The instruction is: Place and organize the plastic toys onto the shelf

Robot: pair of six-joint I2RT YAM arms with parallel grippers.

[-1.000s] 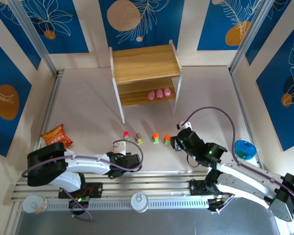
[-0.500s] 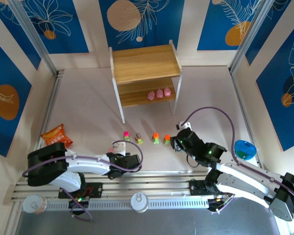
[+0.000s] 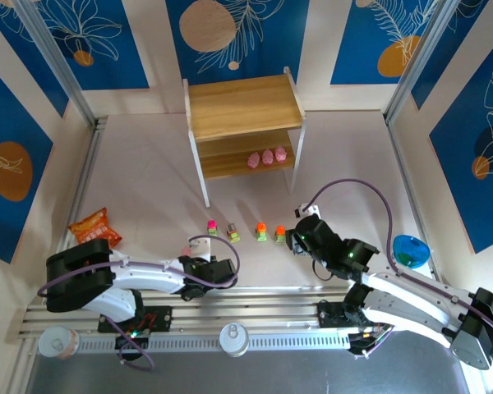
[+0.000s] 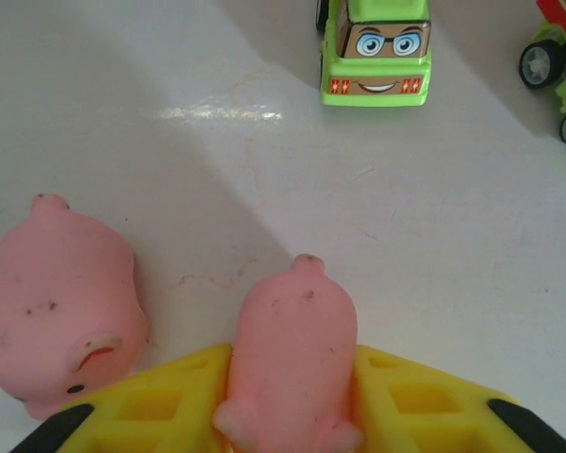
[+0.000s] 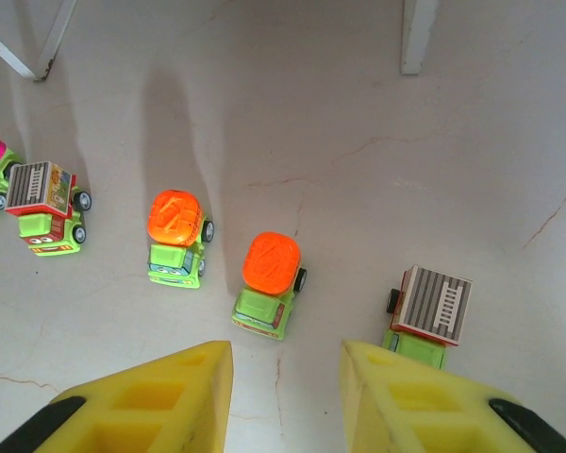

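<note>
White table [image 4: 453,226]; pink figurine [image 4: 295,354] between left fingers [image 4: 156,408]

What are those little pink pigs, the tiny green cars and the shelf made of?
The pink pigs look like soft rubber or vinyl: matte, rounded, with dirt specks. The green cars appear to be hard moulded plastic, with glossy tops, printed faces and black wheels. The shelf seems to have wood or wood-look boards, faintly grained, on thin white frames, possibly painted metal.
</note>
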